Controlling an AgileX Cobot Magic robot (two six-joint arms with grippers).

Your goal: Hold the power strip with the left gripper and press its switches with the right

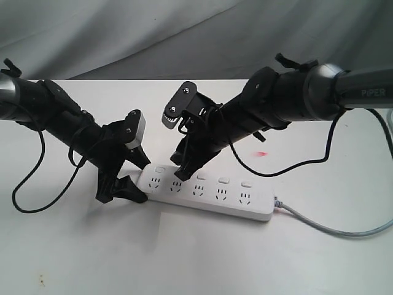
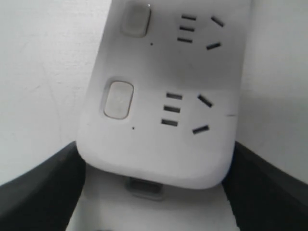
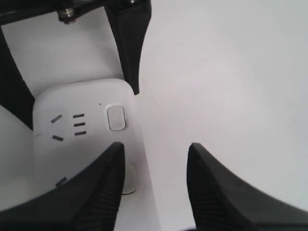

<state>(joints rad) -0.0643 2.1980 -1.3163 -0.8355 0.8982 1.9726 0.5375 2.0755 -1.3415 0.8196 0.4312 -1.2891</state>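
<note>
Left tool (image 1: pixel 136 178) clasping power strip (image 1: pixel 228 201), PiPER arm (image 1: pixel 359 89)

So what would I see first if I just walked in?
A white power strip lying on the table. The left pincer clamps its rounded end; the open right pincer pokes down at its switches. A grey cord trails off to the right.

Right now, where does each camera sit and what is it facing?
Exterior view: off the arms, looking down on table, power strip, left arm, right arm.
Left wrist view: on the left arm, facing the strip's end between fingers of the left gripper.
Right wrist view: above that end, fingers of the right gripper in front.
Shared: both wrist views show the end switch.
</note>
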